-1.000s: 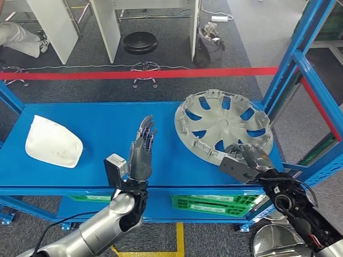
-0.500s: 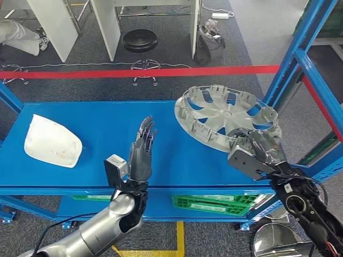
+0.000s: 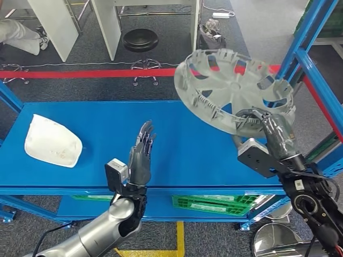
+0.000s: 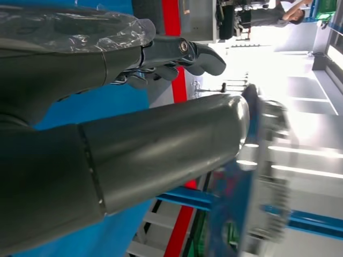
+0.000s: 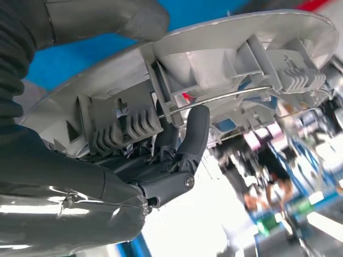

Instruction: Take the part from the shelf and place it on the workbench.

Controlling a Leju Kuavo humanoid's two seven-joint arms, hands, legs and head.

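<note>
Grey right hand (image 3: 271, 130) has the silver wheel cover (image 3: 230, 88) gripped at its near rim, thumb underneath, fingers (image 5: 190, 140) hooked over the ribbed side, holding it tilted above the blue shelf (image 3: 170, 144). Left hand (image 3: 141, 155) is open, upright, nothing in it. Cover's far edge is blurred in the wrist view.

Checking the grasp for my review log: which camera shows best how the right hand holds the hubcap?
The right wrist view: the fingers hook the rim of the hubcap from above, thumb underneath. The head view shows the whole hubcap lifted and tilted, with the right hand at its near edge. The left wrist view shows it blurred.
</note>
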